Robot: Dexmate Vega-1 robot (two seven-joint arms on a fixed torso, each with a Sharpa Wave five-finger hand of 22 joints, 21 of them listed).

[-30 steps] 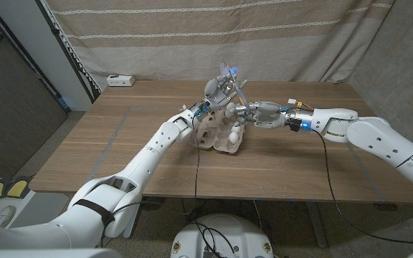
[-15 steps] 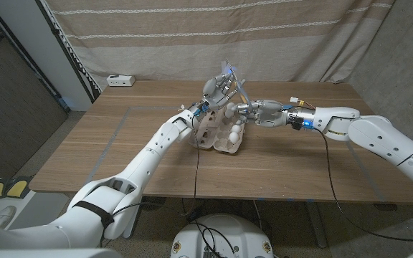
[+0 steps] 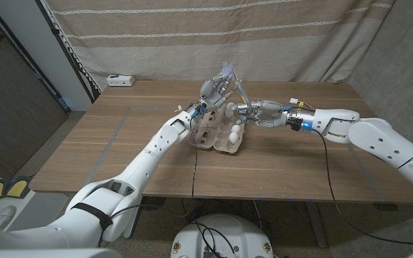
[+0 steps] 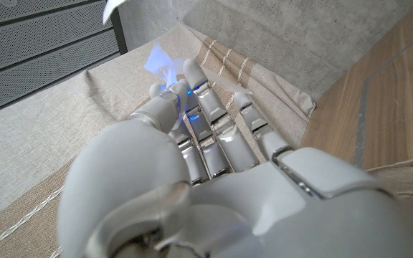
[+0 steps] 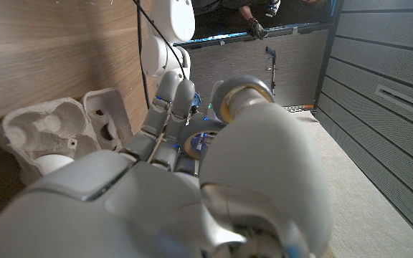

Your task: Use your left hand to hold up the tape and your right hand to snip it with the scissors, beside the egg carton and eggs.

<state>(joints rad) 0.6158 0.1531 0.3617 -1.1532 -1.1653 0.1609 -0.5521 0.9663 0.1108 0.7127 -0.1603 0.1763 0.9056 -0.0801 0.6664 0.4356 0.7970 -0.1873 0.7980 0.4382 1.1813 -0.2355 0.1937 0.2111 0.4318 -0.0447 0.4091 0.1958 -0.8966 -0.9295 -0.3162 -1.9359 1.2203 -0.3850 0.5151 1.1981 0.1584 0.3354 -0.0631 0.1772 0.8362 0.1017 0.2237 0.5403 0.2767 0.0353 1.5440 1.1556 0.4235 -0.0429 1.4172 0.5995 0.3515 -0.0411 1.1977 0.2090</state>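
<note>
As the three head pictures are compared, the left hand (image 3: 214, 91) has shifted slightly, and the tape (image 3: 229, 72) strip now stands higher and narrower above the carton (image 3: 217, 134). That hand pinches the tape at its fingertips, seen in the left wrist view as a pale blue strip (image 4: 160, 60). The carton lies open at table (image 3: 120, 150) centre with white eggs (image 3: 234, 132) in it. The right hand (image 3: 262, 112) has stayed just right of the carton, clenched around the scissors (image 3: 238, 109), whose blades reach toward the strip. Whether the blades are closed cannot be told. Judged so, the strip is taut and presented; the cut is not yet made.
</note>
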